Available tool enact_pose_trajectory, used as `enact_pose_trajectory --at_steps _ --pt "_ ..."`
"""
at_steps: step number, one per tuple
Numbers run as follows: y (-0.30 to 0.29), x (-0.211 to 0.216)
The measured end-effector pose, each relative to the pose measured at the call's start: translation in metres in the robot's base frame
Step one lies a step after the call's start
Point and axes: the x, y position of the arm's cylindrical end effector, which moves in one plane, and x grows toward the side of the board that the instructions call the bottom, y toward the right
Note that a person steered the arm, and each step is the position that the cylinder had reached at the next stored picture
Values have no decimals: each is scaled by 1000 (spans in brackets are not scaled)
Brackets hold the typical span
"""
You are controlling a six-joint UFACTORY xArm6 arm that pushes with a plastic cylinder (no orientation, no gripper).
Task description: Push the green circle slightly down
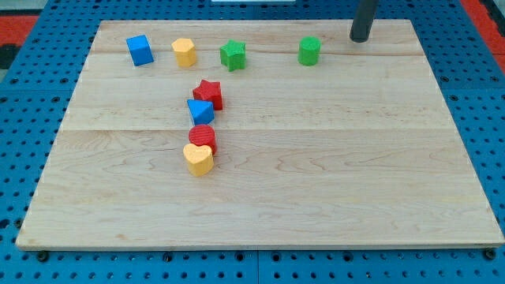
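Note:
The green circle (309,50) is a short green cylinder near the top of the wooden board (331,173), right of centre. My tip (360,38) is the lower end of a dark rod at the view's top, to the right of and slightly above the green circle, apart from it by a small gap.
A green star (233,54), a yellow hexagon (185,52) and a blue cube (140,50) line the top row to the left. A red star (208,93), blue triangle (200,110), red cylinder (203,136) and yellow heart (199,158) form a column left of centre.

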Motion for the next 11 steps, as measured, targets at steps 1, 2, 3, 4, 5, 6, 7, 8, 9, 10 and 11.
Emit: enact_pose_trajectory --at_steps 1,2,3,4,5,6,7,8,9,10,11 --pt "0 0" --pt "0 0" --pt "0 0" --pt "-1 2" --pt "-8 2" --pt "-38 0" --pt "-37 0" --pt "-46 0" --pt "-46 0" --pt "-53 1" --pt "-67 12"
